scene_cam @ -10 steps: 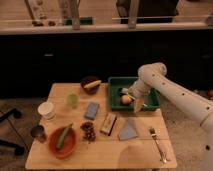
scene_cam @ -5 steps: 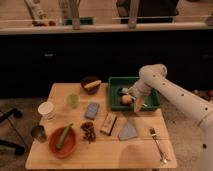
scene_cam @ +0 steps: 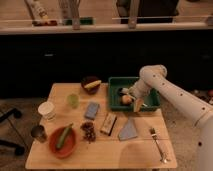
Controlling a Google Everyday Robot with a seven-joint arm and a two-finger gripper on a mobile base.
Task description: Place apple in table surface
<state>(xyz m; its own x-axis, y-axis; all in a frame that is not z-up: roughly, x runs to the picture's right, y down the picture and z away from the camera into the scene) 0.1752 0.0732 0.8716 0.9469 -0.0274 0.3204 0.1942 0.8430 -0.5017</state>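
Note:
The small yellow-orange apple (scene_cam: 125,99) lies inside the green tray (scene_cam: 116,85) at the table's back right. My gripper (scene_cam: 131,98) reaches down into the tray from the white arm (scene_cam: 170,92) and is right at the apple's right side. The light wooden table surface (scene_cam: 140,145) spreads in front of the tray.
A dark bowl with a banana (scene_cam: 91,84), a green cup (scene_cam: 73,100), a white cup (scene_cam: 47,110), a metal cup (scene_cam: 38,133), a red bowl with a green vegetable (scene_cam: 63,140), grapes (scene_cam: 88,131), a blue sponge (scene_cam: 91,110), a snack bar (scene_cam: 108,123), a blue napkin (scene_cam: 129,130) and a fork (scene_cam: 156,143) lie on the table.
The gripper has shifted slightly lower toward the apple in the tray. The apple stays in the tray.

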